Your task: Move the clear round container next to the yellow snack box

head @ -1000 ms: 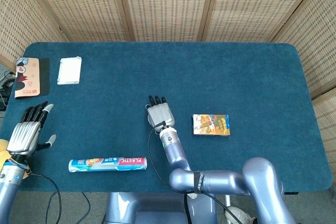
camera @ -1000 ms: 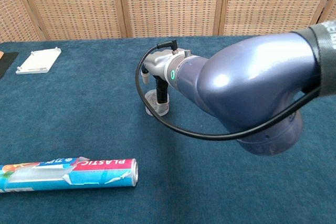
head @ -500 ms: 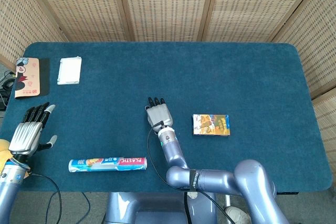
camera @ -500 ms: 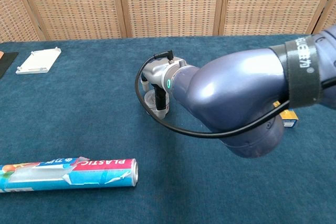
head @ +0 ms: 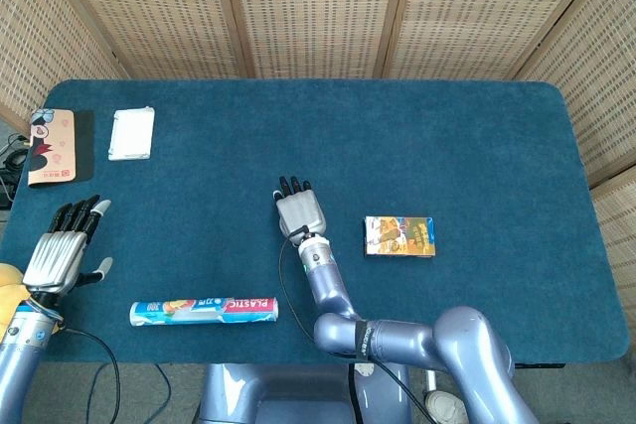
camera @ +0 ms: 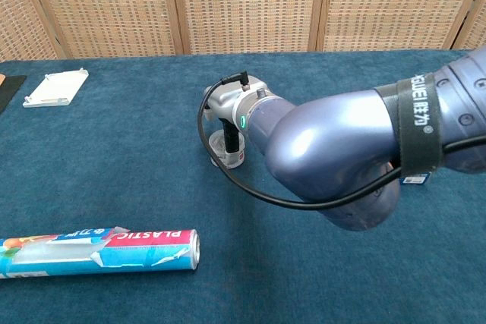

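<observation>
In the chest view the clear round container (camera: pixel 225 155) stands on the blue table (head: pixel 447 146). My right hand (camera: pixel 228 111) hangs directly over it, with dark fingers (camera: pixel 231 140) reaching down against its side. From the head view the same right hand (head: pixel 300 213) covers the container completely, its fingers stretched away from me. The yellow snack box (head: pixel 399 236) lies flat a short way to the right of that hand. At the table's left edge my left hand (head: pixel 62 250) is spread and holds nothing.
A long plastic-wrap box (head: pixel 204 311) lies near the front edge, left of centre. A white tray (head: pixel 131 133) and a printed card box (head: pixel 55 146) sit at the far left. My right arm (camera: pixel 342 157) fills the right half of the chest view.
My right hand has crept a little forward over the container, and the arm behind it has shifted. The container stays where it was. The left hand has barely moved.
</observation>
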You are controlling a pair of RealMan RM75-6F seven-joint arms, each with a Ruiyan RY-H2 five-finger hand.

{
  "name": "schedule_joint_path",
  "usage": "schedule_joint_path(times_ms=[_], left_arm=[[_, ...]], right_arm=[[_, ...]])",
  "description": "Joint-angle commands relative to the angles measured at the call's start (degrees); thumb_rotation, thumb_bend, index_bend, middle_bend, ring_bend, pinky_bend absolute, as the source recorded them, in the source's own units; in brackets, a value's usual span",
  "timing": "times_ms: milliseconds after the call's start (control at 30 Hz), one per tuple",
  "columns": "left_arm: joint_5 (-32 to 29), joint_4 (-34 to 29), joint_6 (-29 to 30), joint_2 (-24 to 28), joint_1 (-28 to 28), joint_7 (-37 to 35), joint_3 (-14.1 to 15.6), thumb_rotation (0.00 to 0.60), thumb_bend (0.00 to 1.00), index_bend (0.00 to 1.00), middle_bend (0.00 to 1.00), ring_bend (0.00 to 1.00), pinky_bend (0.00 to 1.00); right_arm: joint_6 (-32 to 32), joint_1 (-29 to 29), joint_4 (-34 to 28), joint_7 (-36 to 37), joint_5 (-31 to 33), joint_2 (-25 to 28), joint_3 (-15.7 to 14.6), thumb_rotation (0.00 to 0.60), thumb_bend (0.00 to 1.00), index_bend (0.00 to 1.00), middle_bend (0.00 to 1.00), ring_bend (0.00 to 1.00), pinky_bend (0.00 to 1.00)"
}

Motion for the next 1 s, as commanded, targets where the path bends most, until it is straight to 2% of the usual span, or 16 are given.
schedule_joint_path(times_ms=[33, 333, 533, 633, 767, 900, 1000], left_arm=[[0.0, 0.0, -0.1, 0.1, 0.0, -0.2, -0.1, 0.600, 0.34, 0.00, 0.00, 0.00, 0.00], [0.4, -0.1, -1.0, 0.7, 0.1, -2.5, -0.2, 0.600, 0.34, 0.00, 0.00, 0.00, 0.00], [-0.4, 0.6, -2.8, 1.1, -0.2, -5.0, -0.5, 0.600, 0.34, 0.00, 0.00, 0.00, 0.00], [0.8, -0.7, -4.4, 2.5, -0.3, -9.0, -0.3, 0.600, 0.34, 0.00, 0.00, 0.00, 0.00], [3.1, -1.4, -3.8, 3.5, -0.2, -9.4, 0.3, 0.600, 0.34, 0.00, 0.00, 0.00, 0.00], [5.2, -2.5, -1.6, 3.9, 0.6, -8.7, 0.7, 0.600, 0.33, 0.00, 0.00, 0.00, 0.00], [7.0, -3.6, 0.3, 4.4, 1.3, -8.2, 1.1, 0.600, 0.34, 0.00, 0.00, 0.00, 0.00]], right_arm=[[0.5, -0.4, -0.6, -0.3, -0.5, 0.1, -0.1, 0.600, 0.09, 0.61, 0.09, 0.00, 0.20], [0.6, -1.5, -1.6, -0.6, -0.6, 0.2, -0.1, 0.600, 0.08, 0.64, 0.12, 0.00, 0.21], [3.6, -1.0, -6.1, -3.5, -0.9, 2.5, 0.7, 0.600, 0.08, 0.64, 0.12, 0.00, 0.21], [8.5, 0.3, -13.2, -8.6, -0.5, 6.1, 2.3, 0.600, 0.08, 0.64, 0.12, 0.00, 0.22], [13.6, 0.6, -21.9, -13.1, 0.7, 9.8, 3.4, 0.600, 0.08, 0.64, 0.12, 0.00, 0.22], [17.5, -0.1, -28.0, -14.6, 1.2, 12.4, 3.4, 0.600, 0.08, 0.64, 0.12, 0.00, 0.22], [20.7, -1.8, -32.4, -15.1, 1.4, 14.2, 1.8, 0.600, 0.08, 0.64, 0.12, 0.00, 0.22]])
